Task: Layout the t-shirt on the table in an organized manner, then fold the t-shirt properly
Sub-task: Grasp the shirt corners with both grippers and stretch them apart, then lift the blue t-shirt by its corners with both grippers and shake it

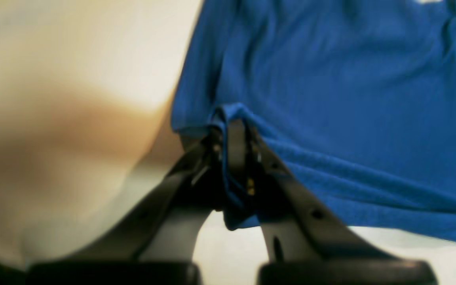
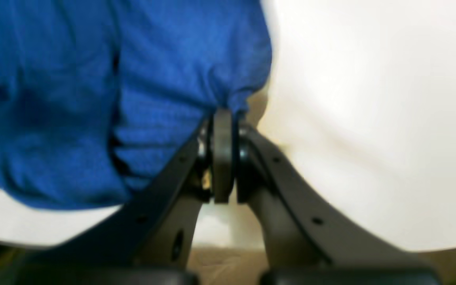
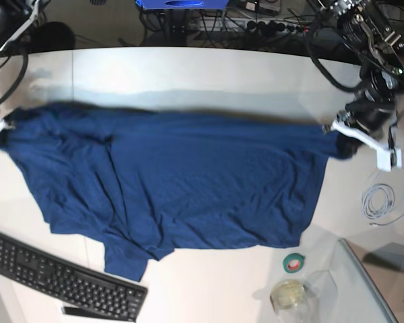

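Observation:
The dark blue t-shirt (image 3: 175, 185) is stretched wide across the white table (image 3: 209, 70). Its far edge is pulled taut between my two grippers and casts a shadow on the table behind it. In the base view my left gripper (image 3: 338, 134) is on the right, shut on a bunched corner of the t-shirt (image 1: 331, 99). The left wrist view shows the left gripper (image 1: 230, 122) with cloth pinched between its jaws. My right gripper (image 3: 0, 128) is on the left, shut on the opposite corner. In the right wrist view the right gripper (image 2: 222, 116) clamps gathered t-shirt (image 2: 133, 87) fabric.
A black keyboard (image 3: 60, 279) lies at the front left, close to the shirt's lower corner. A green tape roll (image 3: 294, 262) and a clear jar (image 3: 289, 294) stand at the front right. A coiled white cable (image 3: 380, 198) lies at the right edge.

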